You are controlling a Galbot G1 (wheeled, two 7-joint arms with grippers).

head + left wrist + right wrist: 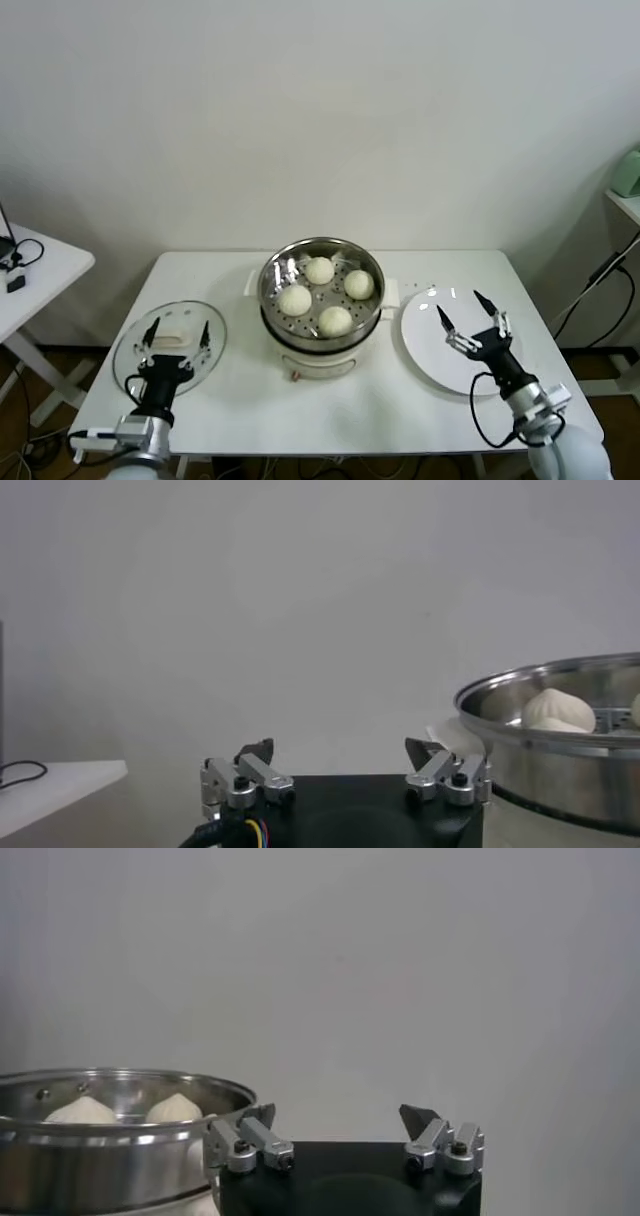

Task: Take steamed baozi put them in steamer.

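Observation:
Four cream-white baozi [319, 270] lie inside the round steel steamer [274, 272], which stands on a white cooker base at the middle of the table. The steamer also shows in the left wrist view [560, 742] and the right wrist view [110, 1138], each with two baozi visible over its rim. My left gripper [177, 333] is open and empty over the glass lid at the table's left. My right gripper [465, 310] is open and empty over the white plate at the right.
A glass lid [215, 350] lies flat left of the steamer. A flat white plate [425, 335] lies to its right. A second white table [45, 265] with a cable stands at the far left. A wall runs behind the table.

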